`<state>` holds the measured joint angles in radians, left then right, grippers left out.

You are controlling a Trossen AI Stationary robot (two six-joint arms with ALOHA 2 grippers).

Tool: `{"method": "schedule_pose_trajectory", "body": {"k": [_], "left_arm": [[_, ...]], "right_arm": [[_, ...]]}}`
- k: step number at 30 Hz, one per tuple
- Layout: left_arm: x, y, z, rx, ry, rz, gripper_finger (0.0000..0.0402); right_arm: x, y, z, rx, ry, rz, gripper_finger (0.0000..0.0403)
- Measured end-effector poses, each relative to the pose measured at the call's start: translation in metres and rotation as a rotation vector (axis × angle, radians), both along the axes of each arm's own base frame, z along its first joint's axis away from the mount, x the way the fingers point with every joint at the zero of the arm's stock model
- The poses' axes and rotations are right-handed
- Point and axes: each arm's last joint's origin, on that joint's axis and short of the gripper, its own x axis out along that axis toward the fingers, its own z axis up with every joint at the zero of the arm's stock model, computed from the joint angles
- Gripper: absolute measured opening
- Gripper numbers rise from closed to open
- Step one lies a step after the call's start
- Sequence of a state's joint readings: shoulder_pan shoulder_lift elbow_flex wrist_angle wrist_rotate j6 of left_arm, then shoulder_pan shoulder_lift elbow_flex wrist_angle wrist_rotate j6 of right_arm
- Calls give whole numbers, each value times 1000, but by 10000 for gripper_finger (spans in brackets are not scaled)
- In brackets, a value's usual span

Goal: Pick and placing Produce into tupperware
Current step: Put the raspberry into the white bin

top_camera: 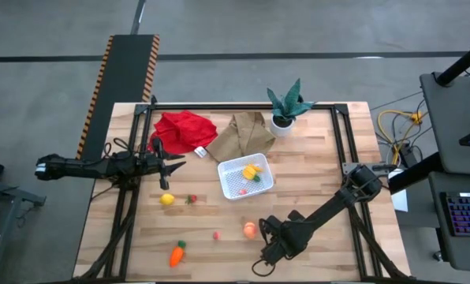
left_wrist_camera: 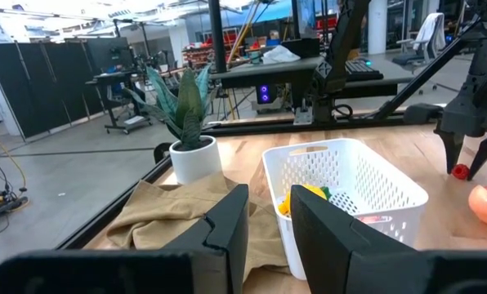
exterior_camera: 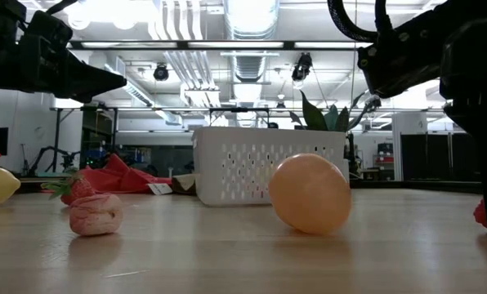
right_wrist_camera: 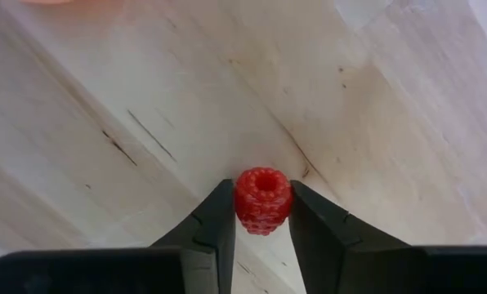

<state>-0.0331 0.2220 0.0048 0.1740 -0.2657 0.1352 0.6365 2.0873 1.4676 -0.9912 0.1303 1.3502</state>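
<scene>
L gripper (left_wrist_camera: 268,233) fingers slightly apart, empty; white basket (left_wrist_camera: 374,184) w/ yellow produce (left_wrist_camera: 305,198) ahead, potted plant (left_wrist_camera: 188,122) beyond tan cloth (left_wrist_camera: 170,212)

Robotics lab/workshop: bare grey concrete floor (top_camera: 298,31) round the pale wood-plank desk (top_camera: 314,189), exposed white ceiling ducts (exterior_camera: 186,49) w/ strip lights.

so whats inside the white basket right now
The white basket holds a yellow piece with a green bit and something small and pink. Anything beneath them is hidden.
</scene>
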Motion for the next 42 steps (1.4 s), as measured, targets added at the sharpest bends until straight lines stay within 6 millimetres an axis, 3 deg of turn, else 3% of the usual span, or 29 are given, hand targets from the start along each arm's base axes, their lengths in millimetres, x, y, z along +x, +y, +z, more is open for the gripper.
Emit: {"method": "schedule_pose_trajectory", "body": {"k": [11, 22, 29, 42], "left_arm": [[0, 0, 0, 0, -1, -1, 80], [0, 0, 0, 0, -1, 0, 80], [0, 0, 0, 0, -2, 0, 80], [0, 0, 0, 1, -2, 0, 80]], "right_arm": [[2, -5, 25, -64, -130, 23, 93], [14, -32, 82, -199, -410, 176, 93], [29, -69, 103, -242, -428, 288, 93], [56, -161, 100, -235, -298, 319, 93]]}}
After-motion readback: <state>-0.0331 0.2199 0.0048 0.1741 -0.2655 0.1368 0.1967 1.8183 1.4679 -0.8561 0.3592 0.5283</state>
